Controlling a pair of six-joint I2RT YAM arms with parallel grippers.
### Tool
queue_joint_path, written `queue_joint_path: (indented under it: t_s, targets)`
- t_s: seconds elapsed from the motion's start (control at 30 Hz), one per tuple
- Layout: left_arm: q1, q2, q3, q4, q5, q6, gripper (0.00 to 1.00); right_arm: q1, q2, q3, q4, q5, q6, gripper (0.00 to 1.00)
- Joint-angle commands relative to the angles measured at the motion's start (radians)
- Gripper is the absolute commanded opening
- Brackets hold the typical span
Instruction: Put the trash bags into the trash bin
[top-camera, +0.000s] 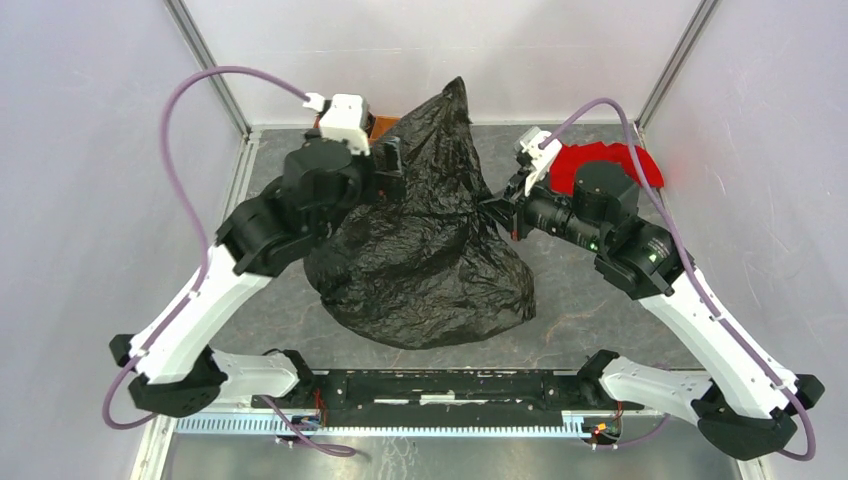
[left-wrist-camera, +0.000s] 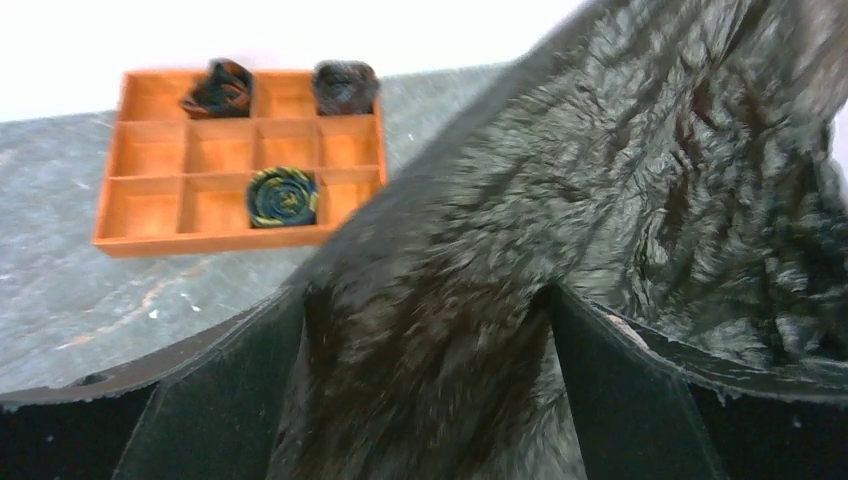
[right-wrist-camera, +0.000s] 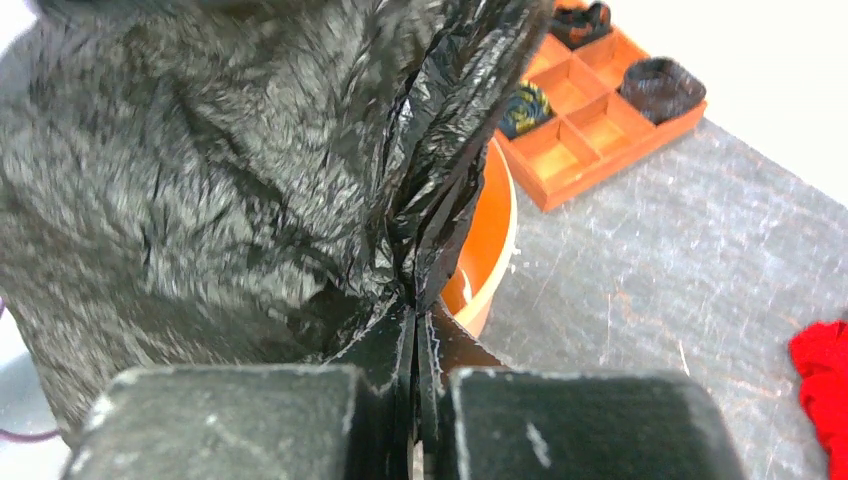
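Note:
A glossy, crinkly black trash bag (top-camera: 425, 250) is draped in a tall heap over the middle of the table, its peak toward the back. It hides the trash bin in the top view. In the right wrist view, part of the peach-orange bin's rim (right-wrist-camera: 495, 235) shows beside the bag (right-wrist-camera: 200, 170). My right gripper (top-camera: 495, 208) is shut on a gathered fold of the bag at its right side (right-wrist-camera: 415, 305). My left gripper (top-camera: 392, 160) is at the bag's upper left. Its fingers are wide apart with bag film (left-wrist-camera: 600, 170) spread between them (left-wrist-camera: 425, 300).
An orange-brown wooden tray (left-wrist-camera: 150, 150) of square compartments holds small rolled black bundles at the back, behind the bag; it also shows in the right wrist view (right-wrist-camera: 590, 125). A red cloth (top-camera: 600, 160) lies at the back right, behind my right arm.

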Motion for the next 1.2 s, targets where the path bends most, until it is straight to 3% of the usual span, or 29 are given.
queue_joint_path:
  t_s: [0.0,0.23,0.4,0.47,0.53,0.67,0.8,1.0,1.1,1.17]
  targets:
    - [0.118,0.087,0.009,0.018,0.35,0.003,0.94,-0.005,0.062,0.146,0.081,0.011,-0.015,0.0]
    - [0.164,-0.037,-0.152,0.146,0.544,-0.002,0.67,-0.013,0.268,0.406,0.175,-0.013,0.067,0.0]
    - [0.168,-0.043,-0.083,0.101,0.49,0.04,0.43,-0.014,0.392,0.521,0.315,-0.153,0.167,0.01]
    - [0.168,-0.032,-0.06,0.091,0.461,0.059,0.42,-0.012,0.415,0.543,0.344,-0.152,0.172,0.01]
    - [0.168,-0.023,-0.06,0.093,0.432,0.064,0.45,-0.013,0.429,0.55,0.342,-0.116,0.146,0.01]
    - [0.168,0.002,-0.057,0.062,0.381,0.072,0.78,-0.014,0.423,0.49,0.319,-0.006,0.067,0.01]
    - [0.169,-0.018,-0.019,-0.02,0.295,0.089,0.99,-0.02,0.427,0.471,0.312,0.03,0.034,0.01]
    - [0.169,-0.156,0.036,-0.135,0.08,0.027,1.0,-0.026,0.437,0.475,0.32,0.042,0.006,0.01]
    - [0.168,-0.228,0.032,-0.122,0.198,0.005,0.99,-0.026,0.451,0.467,0.333,0.018,0.018,0.01]
    - [0.168,-0.269,-0.01,-0.057,0.424,0.011,0.95,-0.026,0.46,0.462,0.342,0.002,0.032,0.01]
